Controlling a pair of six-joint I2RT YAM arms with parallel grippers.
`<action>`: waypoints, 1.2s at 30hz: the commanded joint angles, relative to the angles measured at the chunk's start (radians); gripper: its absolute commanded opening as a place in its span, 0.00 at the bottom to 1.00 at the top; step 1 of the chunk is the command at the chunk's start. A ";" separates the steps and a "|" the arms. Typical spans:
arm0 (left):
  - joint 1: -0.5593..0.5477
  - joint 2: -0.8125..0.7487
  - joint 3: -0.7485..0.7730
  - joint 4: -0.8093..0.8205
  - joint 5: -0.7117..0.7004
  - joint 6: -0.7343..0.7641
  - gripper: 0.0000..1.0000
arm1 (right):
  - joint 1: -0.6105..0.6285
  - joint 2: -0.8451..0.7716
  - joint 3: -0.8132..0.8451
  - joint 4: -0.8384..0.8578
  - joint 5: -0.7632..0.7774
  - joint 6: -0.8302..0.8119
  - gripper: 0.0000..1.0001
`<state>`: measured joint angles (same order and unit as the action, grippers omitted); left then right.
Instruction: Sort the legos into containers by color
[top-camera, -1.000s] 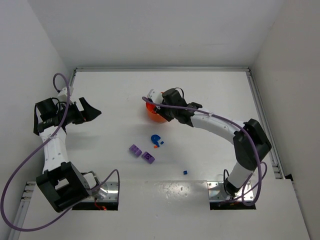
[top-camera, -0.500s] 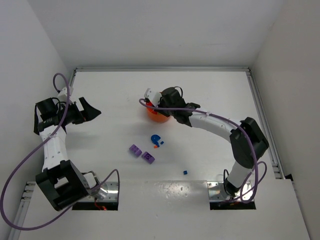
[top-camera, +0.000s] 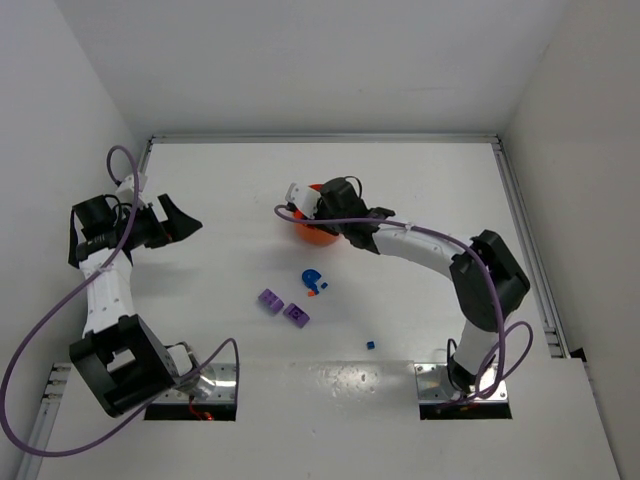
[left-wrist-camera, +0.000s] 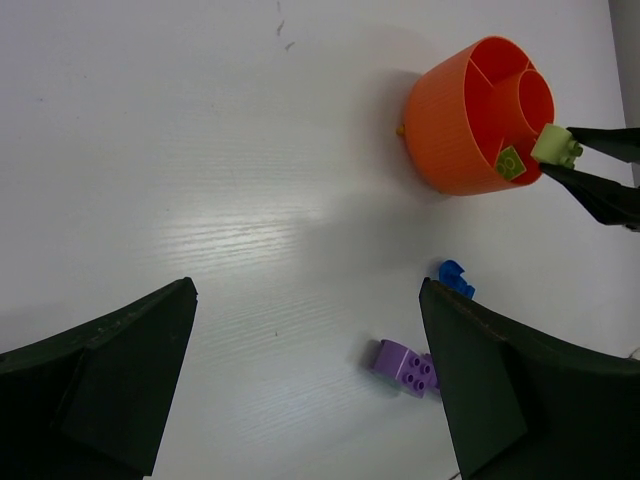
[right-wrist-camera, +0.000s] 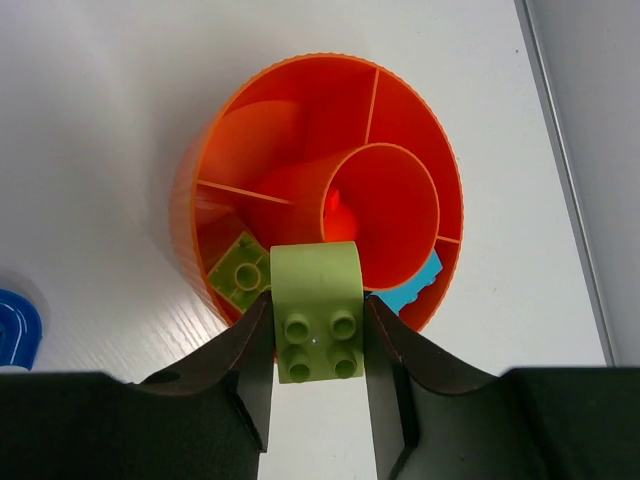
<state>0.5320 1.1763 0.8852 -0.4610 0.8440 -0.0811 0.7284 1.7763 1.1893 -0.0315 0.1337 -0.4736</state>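
Right end effector (right-wrist-camera: 318, 325) is clenched on a lime brick (right-wrist-camera: 316, 290), held at the rim of the bowl (right-wrist-camera: 188, 205), just beside the wedge holding a second lime piece (right-wrist-camera: 238, 272) (a teal piece (right-wrist-camera: 410, 292) lies in the wedge across the bowl's central cup). Recommended: shift the brick fully over that lime wedge, inside the bowl's rim and clear of the cup wall, then lower before letting go. Left end effector (top-camera: 185, 222) stands released, well apart from the bowl.
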 joint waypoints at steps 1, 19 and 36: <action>0.008 0.002 -0.002 0.030 0.010 -0.005 1.00 | 0.003 0.002 0.004 0.028 0.024 -0.013 0.37; -0.063 -0.067 0.021 -0.065 -0.014 0.180 1.00 | -0.046 -0.190 0.038 -0.108 0.049 0.157 0.54; -0.477 -0.059 0.089 -0.144 -0.351 0.253 0.85 | -0.362 -0.425 -0.263 -0.327 -0.313 0.441 0.53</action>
<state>0.0788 1.1309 0.9585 -0.6453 0.5728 0.2134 0.3847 1.4067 0.9306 -0.3489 -0.0513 -0.1303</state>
